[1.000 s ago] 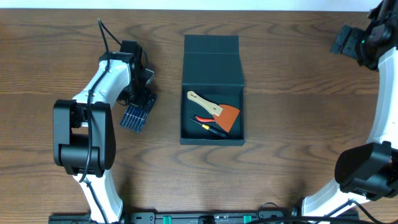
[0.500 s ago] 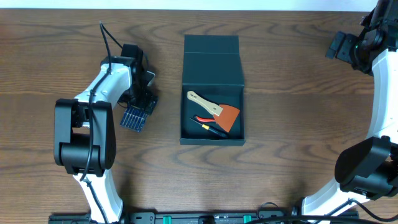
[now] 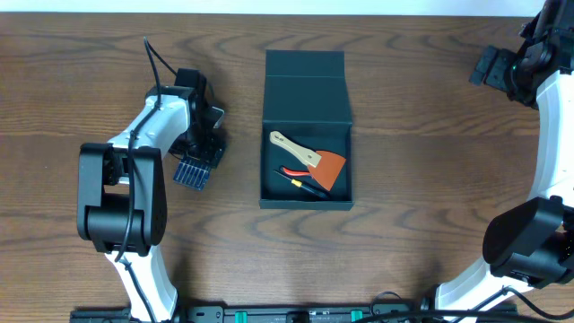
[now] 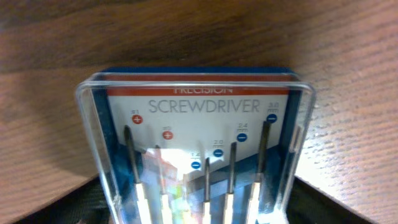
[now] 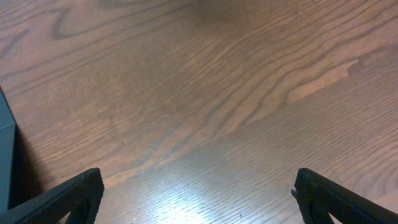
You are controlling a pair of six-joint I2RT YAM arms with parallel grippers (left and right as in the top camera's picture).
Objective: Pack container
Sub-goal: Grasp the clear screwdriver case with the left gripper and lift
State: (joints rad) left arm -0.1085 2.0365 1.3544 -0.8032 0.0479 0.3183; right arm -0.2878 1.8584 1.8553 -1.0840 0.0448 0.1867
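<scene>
The dark teal-black container lies open at the table's centre, its flap lid folded back. Inside are a wooden-handled orange scraper and a small red and black tool. A clear and blue precision screwdriver set lies left of the container. My left gripper is closing on its near end. In the left wrist view the set fills the gap between my fingers. My right gripper is open and empty at the far right, over bare wood.
The wooden table runs wide on both sides of the container. One edge of the container shows at the left of the right wrist view. Both arm bases stand at the front edge.
My left gripper and the screwdriver set have shifted slightly toward the front. My right gripper moved a little left a second ago and has since held still.
</scene>
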